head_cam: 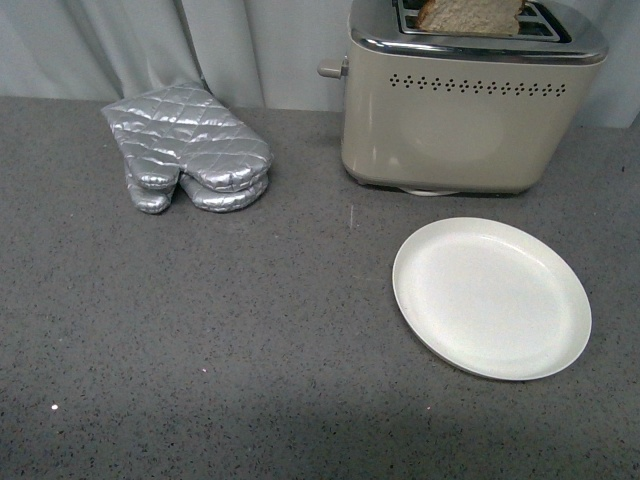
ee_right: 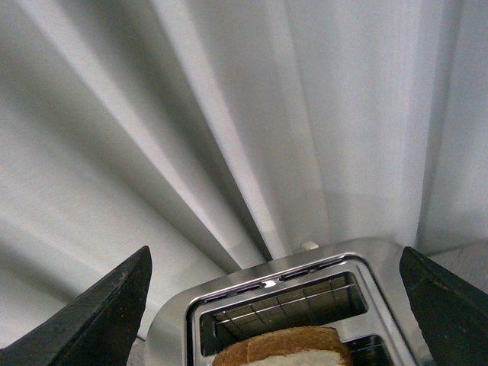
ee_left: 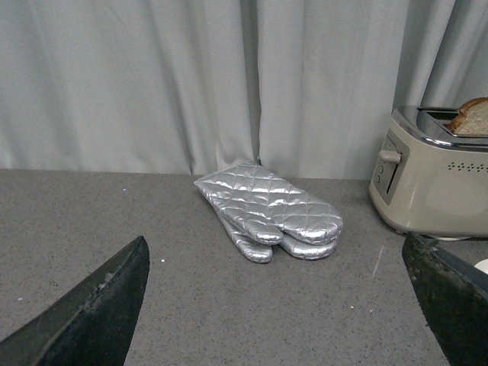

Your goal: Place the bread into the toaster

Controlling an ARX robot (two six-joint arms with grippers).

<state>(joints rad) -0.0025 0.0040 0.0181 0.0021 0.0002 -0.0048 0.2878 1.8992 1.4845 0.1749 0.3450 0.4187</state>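
The beige toaster (head_cam: 455, 110) with a chrome top stands at the back right of the counter. The bread (head_cam: 470, 14) stands in one of its slots, its crust sticking up above the rim. In the right wrist view the bread (ee_right: 280, 348) shows in the slot nearer the camera, with the other slot of the toaster (ee_right: 282, 301) bare. My right gripper (ee_right: 278, 305) hangs open above the toaster, holding nothing. My left gripper (ee_left: 282, 305) is open well above the counter, apart from the toaster (ee_left: 431, 179) and the bread (ee_left: 471, 116). Neither arm shows in the front view.
A silver quilted oven mitt (head_cam: 190, 148) lies at the back left, also seen as the mitt (ee_left: 271, 210) ahead of my left gripper. A round white plate (head_cam: 490, 296) with nothing on it sits in front of the toaster. Grey curtains hang behind the counter.
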